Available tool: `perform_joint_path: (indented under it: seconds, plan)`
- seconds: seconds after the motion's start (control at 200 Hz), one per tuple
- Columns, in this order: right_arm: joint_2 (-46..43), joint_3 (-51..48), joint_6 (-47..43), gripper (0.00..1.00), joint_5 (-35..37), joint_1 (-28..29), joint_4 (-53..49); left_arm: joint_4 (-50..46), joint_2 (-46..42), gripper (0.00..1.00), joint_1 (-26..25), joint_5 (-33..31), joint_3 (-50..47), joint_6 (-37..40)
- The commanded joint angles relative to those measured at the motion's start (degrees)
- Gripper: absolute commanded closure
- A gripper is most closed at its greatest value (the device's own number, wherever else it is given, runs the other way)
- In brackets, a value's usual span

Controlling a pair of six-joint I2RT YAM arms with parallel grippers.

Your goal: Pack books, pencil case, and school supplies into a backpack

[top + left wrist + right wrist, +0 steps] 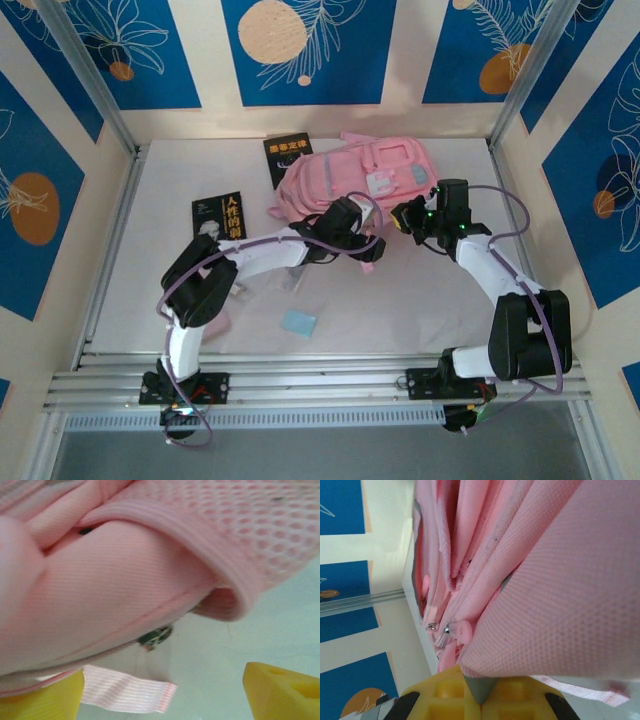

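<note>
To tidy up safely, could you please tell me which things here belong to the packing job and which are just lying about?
Job: backpack; black book beside it; black book further left; light-blue pad; pale-pink piece left of the pad, possibly the pencil case.
Not the job, fixtures only: blue wall panels; metal rails.

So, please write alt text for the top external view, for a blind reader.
A pink backpack lies on a white table, with the left gripper and right gripper both at its near edge. One black book lies at its far-left corner, a second book further left, and a light-blue pad nearer the arm bases.
</note>
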Motion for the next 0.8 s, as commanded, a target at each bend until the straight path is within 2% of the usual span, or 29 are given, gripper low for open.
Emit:
perform_joint_path:
  seconds: [0.0, 0.185, 0.54, 0.73, 0.795]
  plan:
    - [-0.82, 1.89, -0.4, 1.0, -6.17, 1.27, -0.28, -0.19, -2.07, 0.21, 0.54, 2.11, 3.92, -0.81]
    - [-1.11, 0.97, 1.43, 1.0, -7.47, 1.55, 1.68, -0.97, 1.41, 0.29, 1.16, -0.57, 6.55, 1.38]
    - [-0.88, 1.41, 2.5, 1.0, -9.55, 2.02, 2.77, 6.16, 3.31, 0.48, 1.78, -6.81, 4.46, 3.76]
    - [-1.16, 0.02, 3.14, 1.0, -9.95, 1.48, 3.19, 11.46, 3.41, 0.64, 1.78, -7.68, 2.57, 3.14]
    - [-1.28, -0.28, 2.98, 1.0, -10.12, 1.1, 3.07, 11.98, 3.41, 0.75, 1.78, -8.39, 2.03, 3.27]
